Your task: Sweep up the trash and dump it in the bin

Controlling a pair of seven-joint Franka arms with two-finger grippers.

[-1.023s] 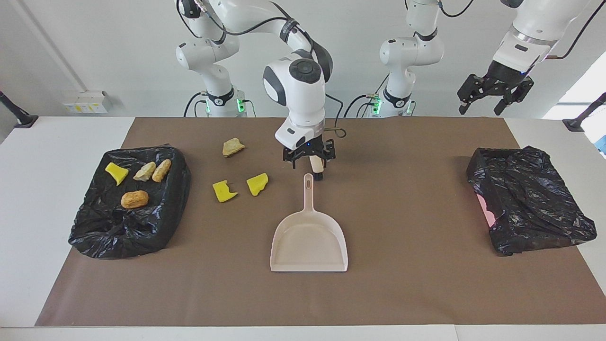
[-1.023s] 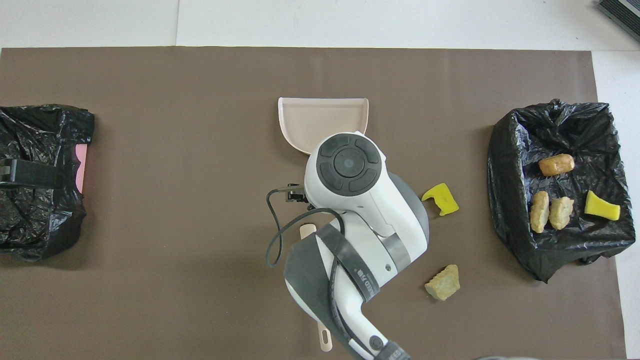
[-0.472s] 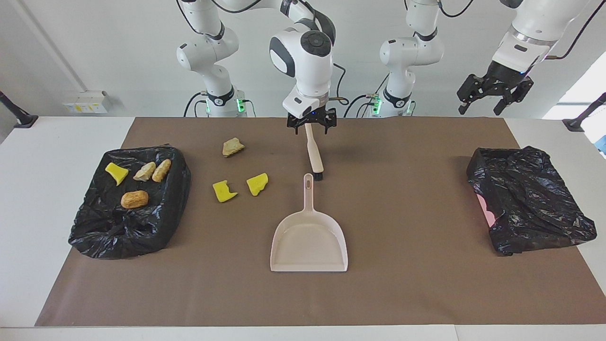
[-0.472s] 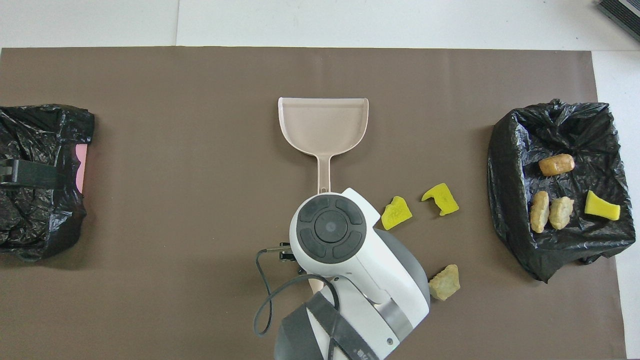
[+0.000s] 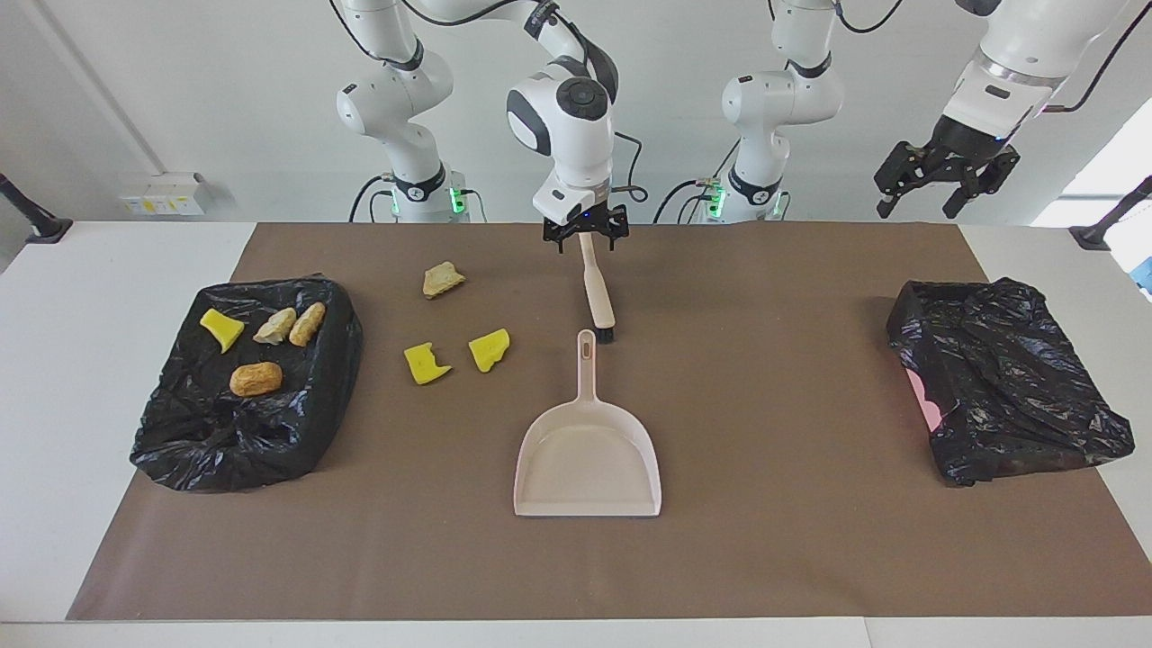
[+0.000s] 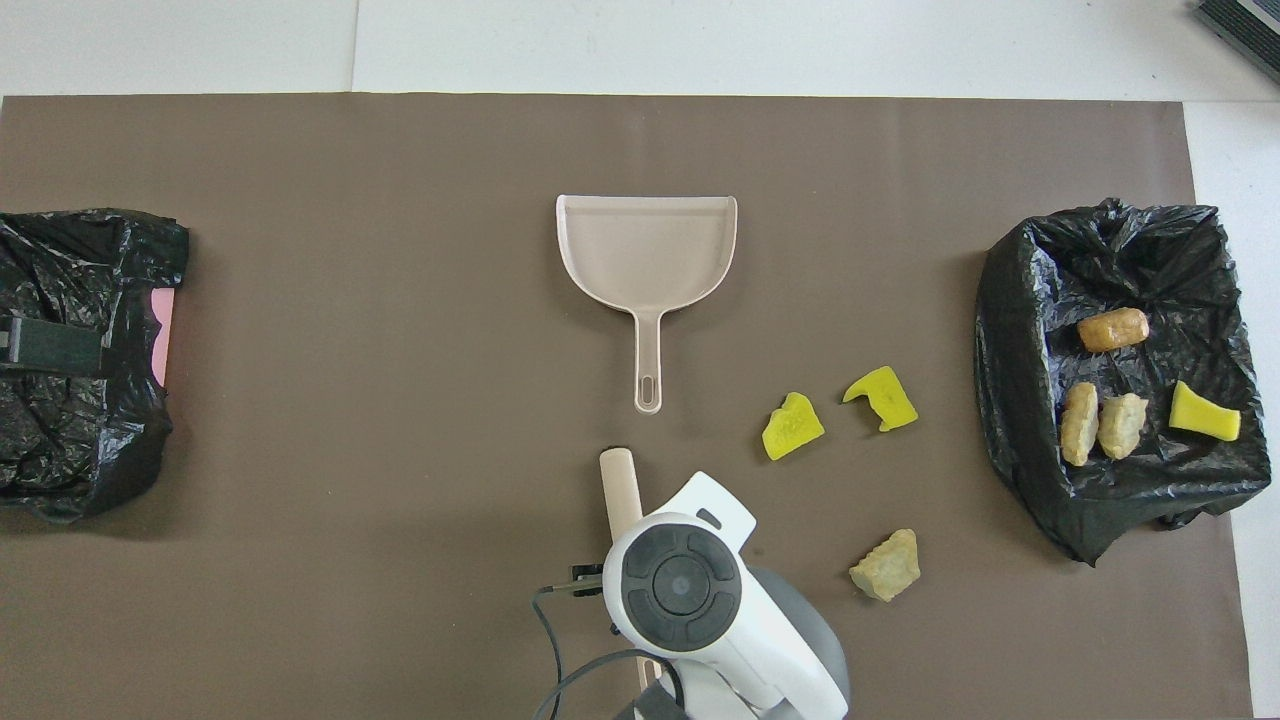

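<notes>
With my right claw (image 5: 583, 236) released over the handle end of the beige brush (image 5: 598, 300), its long axis runs from the robots' edge toward the smooth dustpan (image 5: 587, 454). Three spongy, crumbly trash (image 5: 427, 364) scraps lie toward the right arm's end; four sit in the crinkled black-lined bin (image 5: 189, 441). My left claw (image 5: 945, 175) waits released, high over the left arm's end.

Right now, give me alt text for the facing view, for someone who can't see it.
The right gripper hangs open over the handle end of a brush lying on the brown mat, just nearer the robots than an empty dustpan. Three scraps lie on the mat and four more in the black-lined bin at the right arm's end. The left gripper waits open, raised above a second bin.
</notes>
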